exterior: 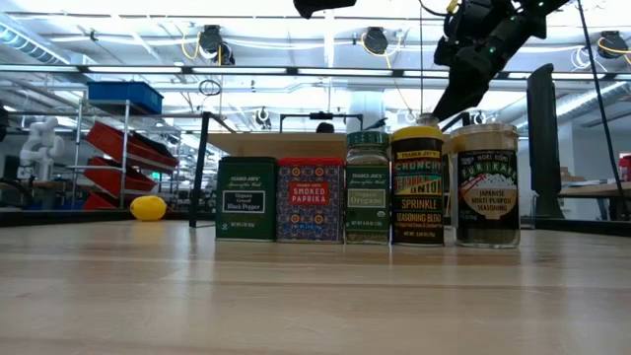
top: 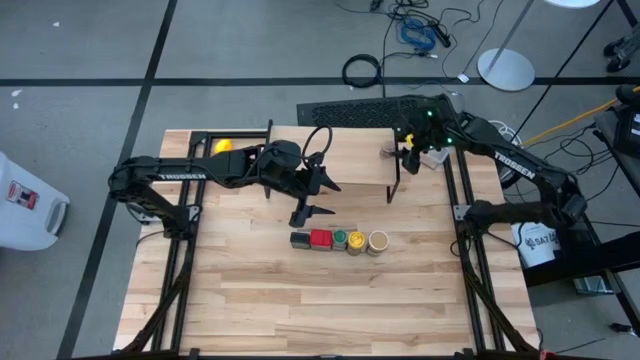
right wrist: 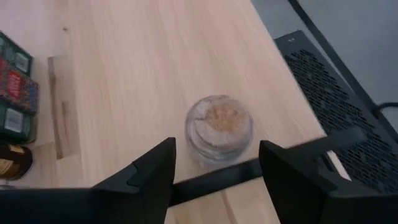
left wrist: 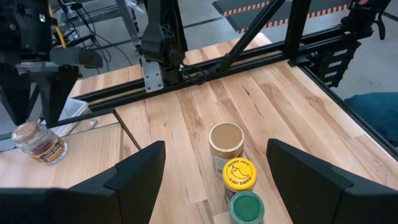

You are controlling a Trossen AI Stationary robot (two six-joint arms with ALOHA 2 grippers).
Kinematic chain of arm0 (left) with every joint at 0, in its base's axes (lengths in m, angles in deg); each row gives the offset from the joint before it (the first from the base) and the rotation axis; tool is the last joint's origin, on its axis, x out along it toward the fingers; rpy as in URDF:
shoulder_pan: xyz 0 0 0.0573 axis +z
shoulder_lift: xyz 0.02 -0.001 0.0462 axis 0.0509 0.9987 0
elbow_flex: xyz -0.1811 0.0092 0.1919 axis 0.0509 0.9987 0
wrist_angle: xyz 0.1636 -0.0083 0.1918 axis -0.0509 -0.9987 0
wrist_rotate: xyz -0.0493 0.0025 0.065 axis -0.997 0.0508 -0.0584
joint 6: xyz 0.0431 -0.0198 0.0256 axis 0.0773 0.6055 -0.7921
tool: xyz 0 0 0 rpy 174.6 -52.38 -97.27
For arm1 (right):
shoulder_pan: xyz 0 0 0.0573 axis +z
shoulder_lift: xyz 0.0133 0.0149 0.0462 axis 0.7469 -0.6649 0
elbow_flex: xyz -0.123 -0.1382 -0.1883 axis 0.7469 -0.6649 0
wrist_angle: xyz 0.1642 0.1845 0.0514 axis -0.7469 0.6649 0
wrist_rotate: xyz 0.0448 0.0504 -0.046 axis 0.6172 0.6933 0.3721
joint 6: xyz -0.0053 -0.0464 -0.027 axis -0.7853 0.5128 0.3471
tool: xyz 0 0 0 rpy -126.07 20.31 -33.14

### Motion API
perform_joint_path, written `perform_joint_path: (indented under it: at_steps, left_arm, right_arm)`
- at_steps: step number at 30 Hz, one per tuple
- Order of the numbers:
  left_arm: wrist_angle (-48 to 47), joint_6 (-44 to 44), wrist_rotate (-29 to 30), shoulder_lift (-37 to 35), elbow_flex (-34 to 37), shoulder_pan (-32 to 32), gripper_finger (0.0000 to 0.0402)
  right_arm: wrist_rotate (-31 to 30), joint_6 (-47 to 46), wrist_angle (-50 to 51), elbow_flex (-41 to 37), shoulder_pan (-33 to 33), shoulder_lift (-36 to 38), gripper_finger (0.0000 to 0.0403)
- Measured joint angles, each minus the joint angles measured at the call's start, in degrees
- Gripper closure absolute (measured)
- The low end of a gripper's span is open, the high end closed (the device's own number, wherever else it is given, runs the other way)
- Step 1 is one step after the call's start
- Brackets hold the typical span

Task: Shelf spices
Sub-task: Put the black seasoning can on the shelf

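The shelf (top: 330, 160), a light plank on thin black legs, stands at the table's far middle. A tiny clear jar (right wrist: 219, 127) of brownish spice stands upright on its right end. My right gripper (top: 408, 158) hangs open just above and right of the jar, one finger on either side, touching nothing. In front of the shelf a row stands on the table: dark box (top: 300, 240), red tin (top: 321, 239), green-lidded jar (top: 340, 239), yellow-lidded jar (top: 356, 241) and tan-topped jar (top: 378, 241). My left gripper (top: 322, 197) hovers open above the table in front of the shelf, behind the row.
A yellow ball (top: 224, 146) lies left of the shelf. A black perforated panel (top: 350, 108) lies past the table's far edge. Black frame rails (top: 462, 215) run along the table's left and right sides. Bare wood (top: 320, 310) stretches from the row to the near edge.
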Motion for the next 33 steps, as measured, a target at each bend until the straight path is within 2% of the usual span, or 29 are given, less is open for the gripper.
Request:
perform_joint_path:
  at_steps: [7, 15, 19, 22, 25, 29, 33]
  left_arm:
    - [-2.7, 0.0, 0.1, 0.0, 0.0, 0.0, 0.0111]
    - [-14.0, 5.7, 1.5, 0.0, 0.0, -1.9, 0.0111]
    - [-20.3, 10.1, 6.5, 0.0, 0.1, -5.1, 0.0111]
    - [-21.5, 13.5, 10.1, 0.0, 2.2, -7.9, 0.0111]
    - [-22.2, 16.2, 14.9, 0.1, 4.3, -11.2, 0.0111]
    - [-22.3, 17.9, 25.3, 0.1, 7.6, -15.3, 0.0111]
    - [-20.3, 20.4, 27.7, 0.1, 10.2, -17.7, 0.0111]
  right_arm:
    - [-1.4, -4.0, 3.4, 0.0, 2.7, 5.2, 0.0188]
    - [-1.5, -15.3, 7.4, 0.0, 13.4, 15.9, 0.0188]
    - [-1.6, -22.5, 6.6, 0.0, 21.5, 19.2, 0.0188]
    - [-2.8, -25.3, 3.9, 0.0, 27.9, 19.7, 0.0188]
    - [-6.1, -25.1, 0.2, 0.0, 33.8, 19.2, 0.0188]
    - [-9.9, -24.3, -3.7, 0.0, 39.5, 17.8, 0.0188]
    - [-13.9, -24.1, -5.1, 0.0, 44.2, 15.4, 0.0188]
